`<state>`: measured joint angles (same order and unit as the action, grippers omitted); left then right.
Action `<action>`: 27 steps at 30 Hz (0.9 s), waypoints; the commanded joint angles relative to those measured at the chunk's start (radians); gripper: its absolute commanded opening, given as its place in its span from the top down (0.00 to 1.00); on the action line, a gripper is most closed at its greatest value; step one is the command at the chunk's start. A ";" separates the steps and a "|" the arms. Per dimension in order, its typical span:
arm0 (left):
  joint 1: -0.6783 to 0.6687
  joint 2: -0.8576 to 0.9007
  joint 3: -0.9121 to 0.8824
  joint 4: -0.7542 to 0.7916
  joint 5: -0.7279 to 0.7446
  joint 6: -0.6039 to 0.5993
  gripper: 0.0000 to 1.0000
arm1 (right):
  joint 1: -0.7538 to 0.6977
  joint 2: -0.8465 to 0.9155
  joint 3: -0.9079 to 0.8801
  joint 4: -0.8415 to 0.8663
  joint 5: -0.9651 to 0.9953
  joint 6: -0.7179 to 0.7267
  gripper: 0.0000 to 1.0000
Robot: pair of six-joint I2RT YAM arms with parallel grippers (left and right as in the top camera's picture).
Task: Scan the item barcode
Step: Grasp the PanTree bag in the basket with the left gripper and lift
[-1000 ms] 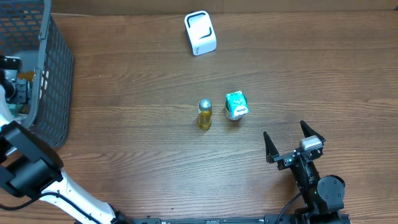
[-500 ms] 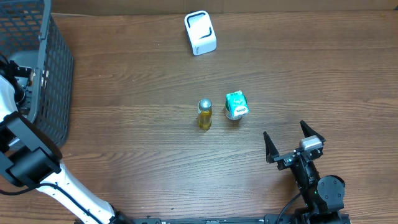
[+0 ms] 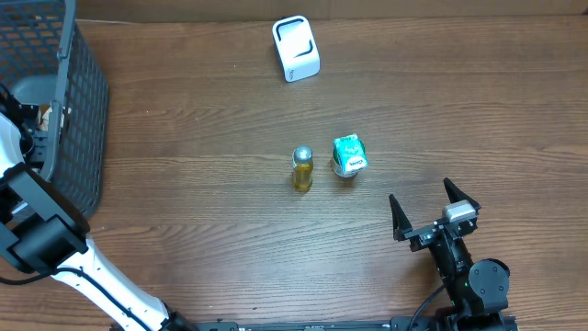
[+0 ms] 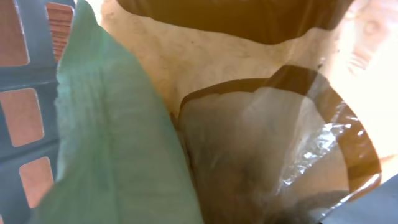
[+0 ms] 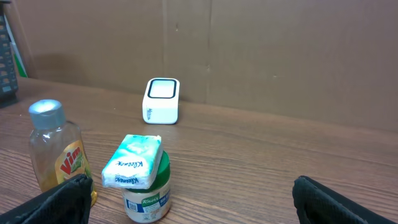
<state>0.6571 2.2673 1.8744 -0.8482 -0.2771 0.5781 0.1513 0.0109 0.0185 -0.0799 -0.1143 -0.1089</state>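
Overhead: a yellow bottle (image 3: 302,169) with a silver cap stands upright in the middle of the wooden table (image 3: 184,239). Just to the right of the bottle, apart from it, is a small jar (image 3: 345,166) with a teal tissue pack (image 3: 349,152) lying on its lid. The white scanner (image 3: 296,49) sits well beyond the bottle, toward the far edge. The dark mesh basket (image 3: 83,138) stands far to the bottle's left, and the left arm (image 3: 41,241) reaches into it. The left gripper is down among the mesh there and I cannot tell how its jaws stand. The right gripper (image 3: 420,189) rests on the near right side of the bottle, well apart from it, its jaws spread wide and empty

Left wrist: the camera is pressed close to the basket's contents. A pale green packet (image 4: 118,137) lies against a brown item in clear wrap (image 4: 273,155), with the basket's grid wall (image 4: 34,81) at the left edge. The fingers cannot be made out, so no grip can be confirmed

Right wrist: the two fingers sit at the lower corners, far apart, nothing between them (image 5: 193,202). The bottle (image 5: 56,152) is ahead on the left, the jar (image 5: 148,198) with the tissue pack (image 5: 134,160) is just right of the bottle, and the scanner (image 5: 162,100) is behind both
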 commanded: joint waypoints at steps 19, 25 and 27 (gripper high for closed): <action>-0.052 -0.380 0.349 -0.052 0.246 -0.463 0.67 | 0.003 -0.008 -0.010 0.003 0.013 -0.003 0.00; -0.064 -0.557 0.354 -0.090 0.418 -0.624 0.67 | 0.003 -0.008 -0.010 0.003 0.013 -0.003 0.00; -0.085 -0.598 0.354 -0.138 0.433 -0.658 0.67 | 0.003 -0.008 -0.010 0.003 0.013 -0.003 0.00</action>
<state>0.6041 1.7454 2.2070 -0.9386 0.0544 0.0422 0.1513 0.0109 0.0181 -0.0795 -0.1139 -0.1089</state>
